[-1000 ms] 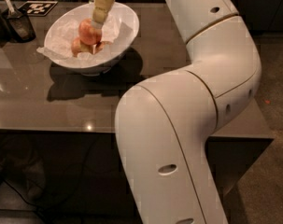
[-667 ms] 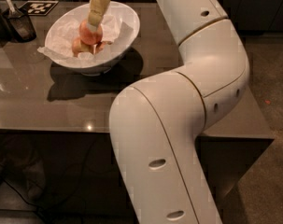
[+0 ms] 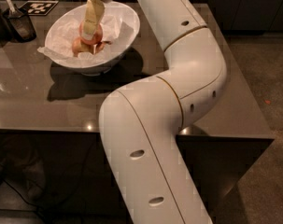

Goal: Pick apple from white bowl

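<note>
The white bowl [image 3: 127,24] stands on the dark table at the back left, lined with crumpled white paper. The red-orange apple [image 3: 99,32] lies in the middle of it, with paler tan-pink fruits [image 3: 78,46] beside and below it. My gripper [image 3: 90,31] reaches down into the bowl from above and sits right on the apple, its yellowish tip covering the apple's middle. The apple still rests among the other fruits.
A small dark container with a utensil [image 3: 17,23] stands left of the bowl. A black-and-white marker tag [image 3: 38,7] lies behind it. My thick white arm [image 3: 187,69] spans the table's right half. The table's front edge [image 3: 61,127] runs across the view.
The gripper has shifted slightly left and lower onto the apple. The arm has swung so that its elbow sits further left. The bowl and fruits have not moved.
</note>
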{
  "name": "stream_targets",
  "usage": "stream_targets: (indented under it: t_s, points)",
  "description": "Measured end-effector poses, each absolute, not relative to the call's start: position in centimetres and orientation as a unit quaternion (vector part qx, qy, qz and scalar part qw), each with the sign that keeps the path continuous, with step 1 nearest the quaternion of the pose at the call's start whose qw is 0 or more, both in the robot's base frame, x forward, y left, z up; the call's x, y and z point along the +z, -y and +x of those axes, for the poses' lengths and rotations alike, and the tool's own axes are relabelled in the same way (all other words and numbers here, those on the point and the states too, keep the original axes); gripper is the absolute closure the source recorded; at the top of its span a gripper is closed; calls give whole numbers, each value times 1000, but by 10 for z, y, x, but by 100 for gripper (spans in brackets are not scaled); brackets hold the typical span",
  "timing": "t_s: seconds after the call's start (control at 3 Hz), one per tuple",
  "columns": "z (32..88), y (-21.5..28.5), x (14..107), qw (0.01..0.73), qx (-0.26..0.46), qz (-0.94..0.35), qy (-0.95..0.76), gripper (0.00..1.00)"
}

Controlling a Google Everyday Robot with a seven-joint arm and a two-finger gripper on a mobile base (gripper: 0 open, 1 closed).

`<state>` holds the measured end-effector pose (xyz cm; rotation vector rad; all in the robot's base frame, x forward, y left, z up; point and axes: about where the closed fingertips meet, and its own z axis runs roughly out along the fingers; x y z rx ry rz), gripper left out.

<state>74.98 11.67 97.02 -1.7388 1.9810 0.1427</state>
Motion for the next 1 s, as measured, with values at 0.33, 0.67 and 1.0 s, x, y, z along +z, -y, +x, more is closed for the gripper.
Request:
stream_targets:
  t_s: [0.33, 0.67, 1.0]
  points:
    - [758, -115, 954, 239, 54, -631, -736, 0]
    - [763, -114, 938, 230, 59, -624, -744, 0]
    - [766, -115, 925, 223, 68, -620, -750, 0]
